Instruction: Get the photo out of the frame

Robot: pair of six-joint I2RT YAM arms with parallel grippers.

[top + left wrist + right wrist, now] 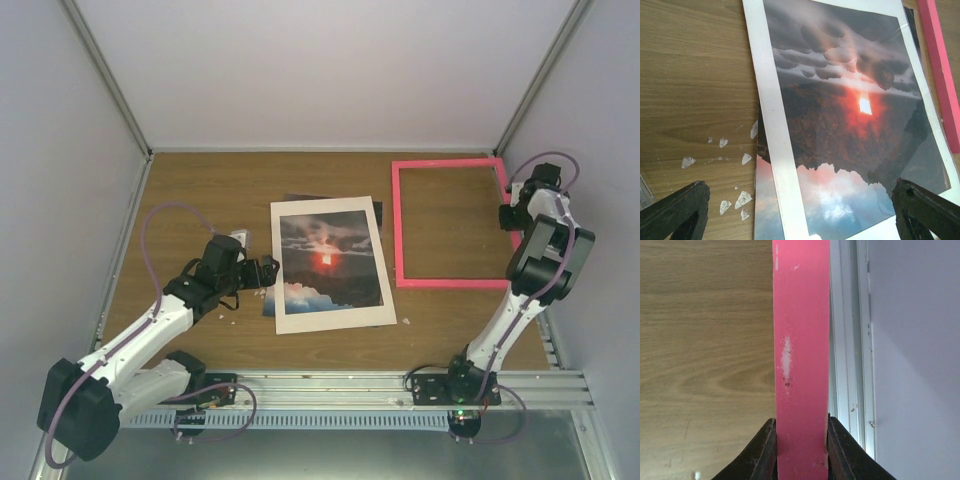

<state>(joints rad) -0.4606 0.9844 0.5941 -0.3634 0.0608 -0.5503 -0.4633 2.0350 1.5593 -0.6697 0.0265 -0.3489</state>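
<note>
The photo (328,258), a dark sunset with a red glow, lies flat mid-table under a white mat (290,320). Its lower left corner sticks out from beneath the mat. My left gripper (264,272) hovers open at the photo's left edge. In the left wrist view its fingers (687,202) stand far apart over the photo (840,115) and the mat strip (775,130), holding nothing. The pink frame (448,282) lies empty at the right. My right gripper (511,214) is shut on its right side. In the right wrist view both jaws press the frame (802,340) bar at the gripper (801,445).
A dark sheet (305,197) pokes out behind the mat's far edge. Small white flakes (735,200) are scattered on the wood left of the photo. The right wall rail (850,340) runs close beside the frame. The pink frame edge (940,70) lies just right of the mat.
</note>
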